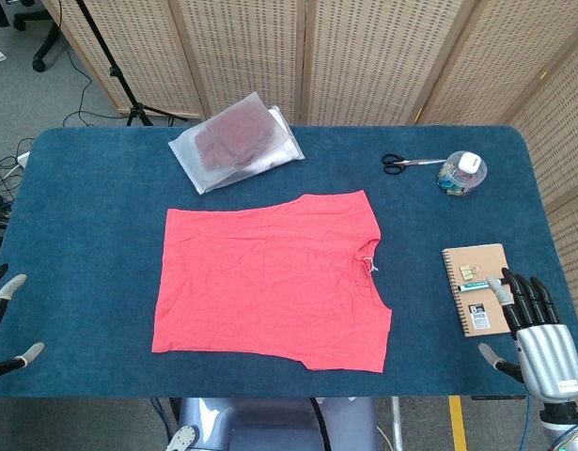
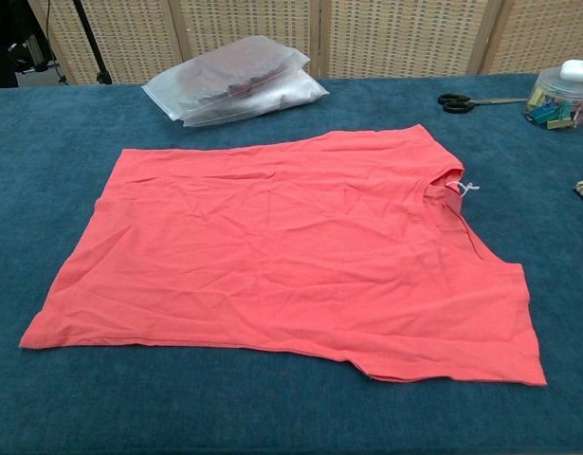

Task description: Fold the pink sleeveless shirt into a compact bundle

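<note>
The pink sleeveless shirt (image 1: 270,280) lies spread flat in the middle of the blue table, neckline toward the right, hem toward the left; in the chest view the shirt (image 2: 291,246) fills most of the frame. My right hand (image 1: 533,324) hovers at the table's front right corner, fingers apart and holding nothing, well right of the shirt. My left hand (image 1: 2,324) shows only as fingertips at the left edge, spread and empty, far left of the hem. Neither hand appears in the chest view.
A clear plastic bag with dark cloth (image 1: 234,141) lies behind the shirt. Black scissors (image 1: 406,163) and a clear tub of clips (image 1: 462,173) sit at the back right. A brown spiral notebook (image 1: 476,288) lies just ahead of my right hand.
</note>
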{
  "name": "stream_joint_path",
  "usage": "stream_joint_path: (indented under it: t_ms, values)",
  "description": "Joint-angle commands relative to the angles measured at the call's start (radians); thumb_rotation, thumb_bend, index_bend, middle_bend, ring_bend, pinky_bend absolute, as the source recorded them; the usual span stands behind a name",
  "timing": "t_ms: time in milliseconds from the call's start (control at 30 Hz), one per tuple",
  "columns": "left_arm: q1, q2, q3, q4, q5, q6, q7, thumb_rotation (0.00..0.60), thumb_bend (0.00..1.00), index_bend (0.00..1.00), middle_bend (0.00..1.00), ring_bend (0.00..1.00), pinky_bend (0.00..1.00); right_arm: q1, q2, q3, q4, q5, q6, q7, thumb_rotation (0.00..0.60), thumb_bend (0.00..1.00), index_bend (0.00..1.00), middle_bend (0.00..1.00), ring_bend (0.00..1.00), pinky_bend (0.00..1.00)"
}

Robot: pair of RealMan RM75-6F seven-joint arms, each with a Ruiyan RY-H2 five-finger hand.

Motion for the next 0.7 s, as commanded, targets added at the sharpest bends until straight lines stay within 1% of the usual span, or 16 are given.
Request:
stream_joint_path:
  t_ms: [33,233,367,467,533,633,700]
  values:
    - [0.000,0.000,0.000,0.000,-0.001,0.000,-0.001,0.600,0.00,0.00,0.00,0.00,0.00,0.000,0.000,-0.001,0.000,-0.001,-0.001,-0.001,0.600,0.00,0.02,0.00,0.00,0.00]
    - [-0.001,0.002,-0.002,-0.001,-0.004,-0.003,-0.003,0.600,0.00,0.00,0.00,0.00,0.00,0.002,0.000,-0.007,0.003,-0.008,-0.009,-0.003,0.600,0.00,0.02,0.00,0.00,0.00]
    - [-0.002,0.002,-0.004,-0.002,-0.008,-0.005,-0.002,0.600,0.00,0.00,0.00,0.00,0.00,0.017,0.011,-0.027,0.011,-0.039,-0.037,0.020,0.600,0.00,0.02,0.00,0.00,0.00]
    - [-0.002,0.003,-0.006,-0.006,-0.009,-0.004,-0.002,0.600,0.00,0.00,0.00,0.00,0.00,0.042,0.025,-0.053,0.023,-0.085,-0.075,0.070,0.600,0.00,0.03,0.00,0.00,0.00]
    - [-0.002,0.004,-0.006,-0.009,-0.010,-0.003,-0.002,0.600,0.00,0.00,0.00,0.00,0.00,0.068,0.026,-0.073,0.038,-0.138,-0.100,0.105,0.600,0.00,0.06,0.00,0.00,0.00]
    - [0.000,0.005,-0.008,-0.010,-0.014,-0.001,-0.004,0.600,0.00,0.00,0.00,0.00,0.00,0.109,0.013,-0.106,0.075,-0.218,-0.138,0.158,0.600,0.00,0.12,0.00,0.00,0.00]
    - [0.002,0.006,-0.009,-0.011,-0.016,0.002,-0.007,0.600,0.00,0.00,0.00,0.00,0.00,0.130,-0.009,-0.116,0.107,-0.253,-0.155,0.173,0.600,0.00,0.14,0.00,0.00,0.00]
